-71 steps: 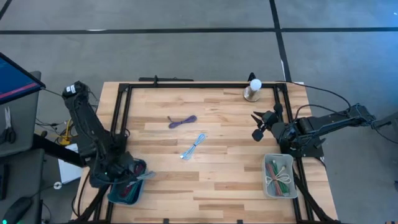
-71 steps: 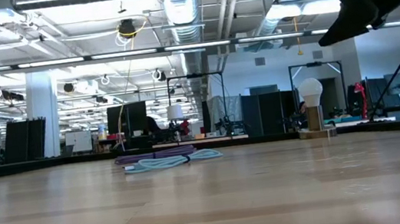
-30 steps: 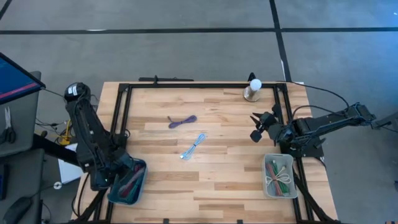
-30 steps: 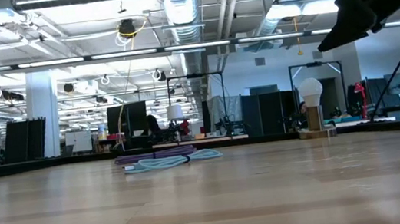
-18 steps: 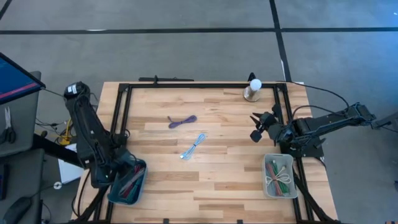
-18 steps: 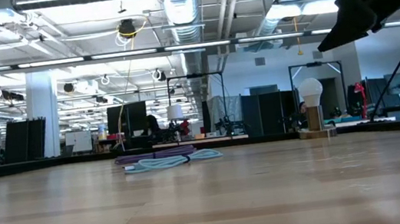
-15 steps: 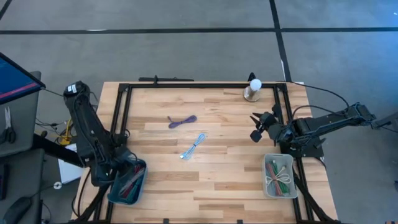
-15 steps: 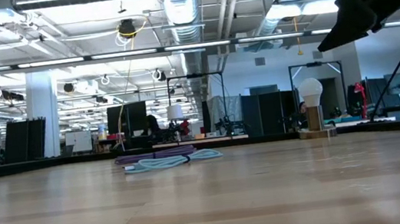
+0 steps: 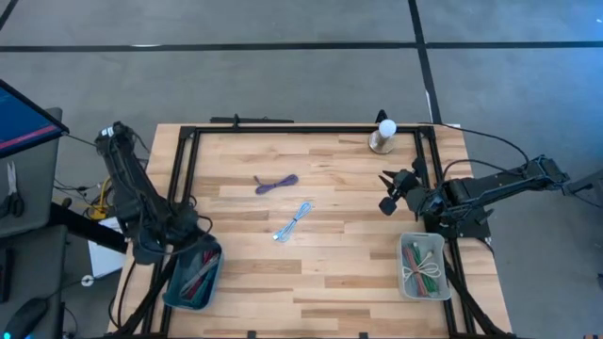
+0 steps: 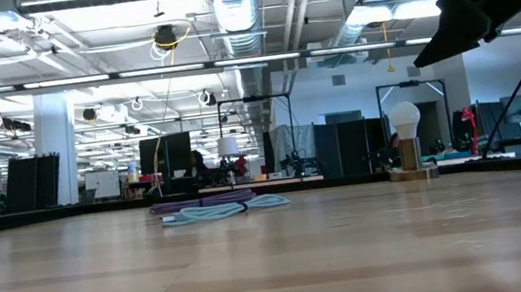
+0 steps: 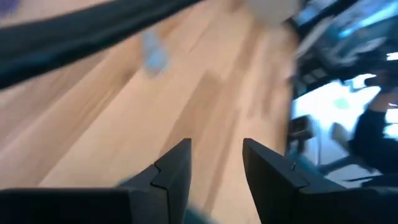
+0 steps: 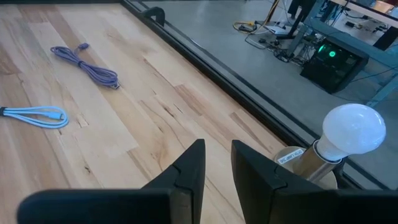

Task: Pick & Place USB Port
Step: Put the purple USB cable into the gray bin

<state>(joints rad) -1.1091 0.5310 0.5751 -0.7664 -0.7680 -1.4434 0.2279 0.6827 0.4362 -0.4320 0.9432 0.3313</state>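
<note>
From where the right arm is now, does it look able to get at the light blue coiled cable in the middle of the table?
Probably yes. The right gripper hovers over bare wood, holding nothing, and nothing lies between it and the light blue coiled cable; the purple cable lies off to the side.

Desk: you have a light wooden plank desk point(image 9: 330, 273) with a black frame around its edge.
Lamp: you can see a white bulb on a round wooden base point(image 9: 382, 137) standing upright near the desk's far edge, toward the right; it also shows in the low view point(image 10: 407, 142).
Floor: grey floor point(image 9: 283, 85) crossed by dark tape lines surrounds the desk.
Monitor: a blue screen point(image 9: 19, 118) sits off the desk's left side.
Room: ceiling ducts point(image 10: 242, 7) and dark workstations lie behind the desk.
</note>
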